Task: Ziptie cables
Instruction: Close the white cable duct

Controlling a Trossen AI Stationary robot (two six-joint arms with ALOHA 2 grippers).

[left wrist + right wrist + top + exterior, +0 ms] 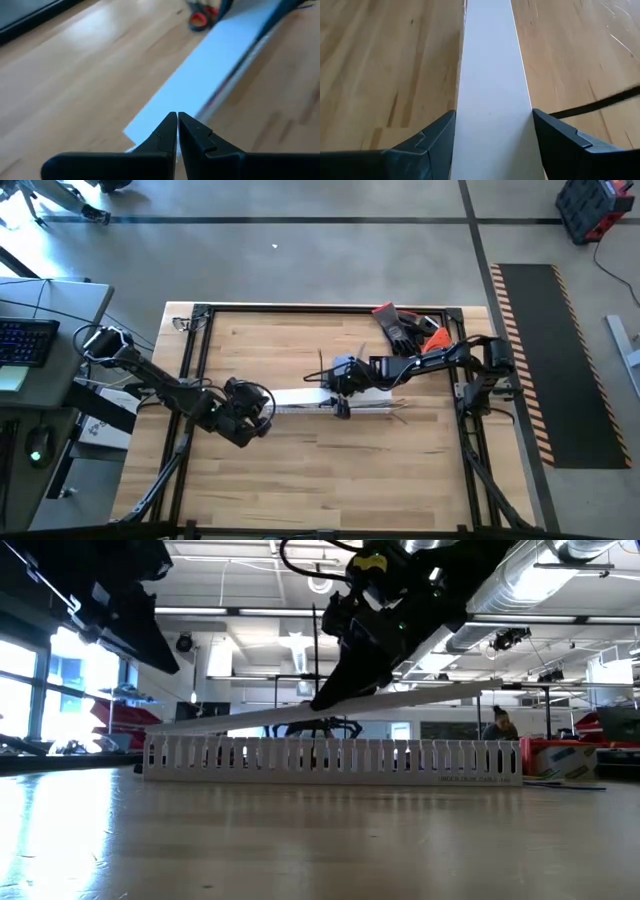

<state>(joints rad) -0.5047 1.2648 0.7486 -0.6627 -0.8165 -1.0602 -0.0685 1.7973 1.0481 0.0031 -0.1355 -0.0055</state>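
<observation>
Only bits of the cables show: from my right wrist, one thin dark strand slants across the wood beside the white strip. From above, fine dark strands trail loose and curving off the white duct's right end.

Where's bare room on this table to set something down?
Bare wood: the near half in front of the white duct, and the far left corner. Crowded: the middle, where the right gripper grips the flat white strip, and the far right corner's tools.
</observation>
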